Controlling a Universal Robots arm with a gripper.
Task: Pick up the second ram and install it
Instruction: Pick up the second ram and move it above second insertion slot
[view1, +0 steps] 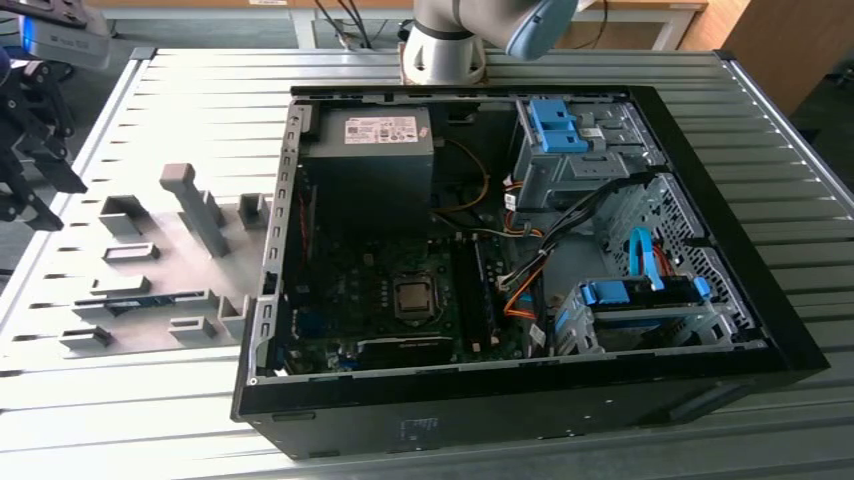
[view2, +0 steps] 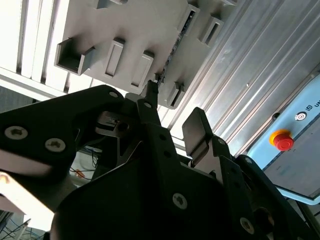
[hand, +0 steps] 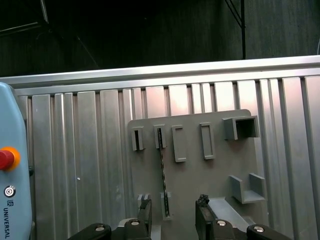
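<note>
first wrist view looks down past the gripper (hand: 173, 207) onto a grey fixture plate (hand: 210, 175) that lies on a ribbed metal table (hand: 90, 165). the gripper's two black fingers (hand: 145, 212) are spread wide with nothing between them. the second ram (hand: 162, 167) stands on its thin edge in the plate, a dark strip with one end in a small grey block (hand: 160, 137) and the other in a block (hand: 165, 205) near the fingers. the near end of the stick sits between the two fingers as seen from this camera, closer to one of them, and neither finger touches it.

in the second wrist view the same parted fingers (view2: 150, 107) are seen from behind, and the ram (view2: 174, 45) shows as a thin dark line across the plate beyond them. a red stop button (view2: 283, 140) sits on a light blue pendant to one side.

in the exterior view the black gripper hangs at the exterior view's left edge, over the far part of the plate. the ram (view1: 140, 298) lies in its blocks nearer the front, just left of the open computer case (view1: 747, 300). inside the case are the motherboard (view1: 347, 290), its long black slots (view1: 471, 285), a power supply (view1: 367, 160) at the far side and blue drive brackets (view1: 554, 125) on the right.
</note>
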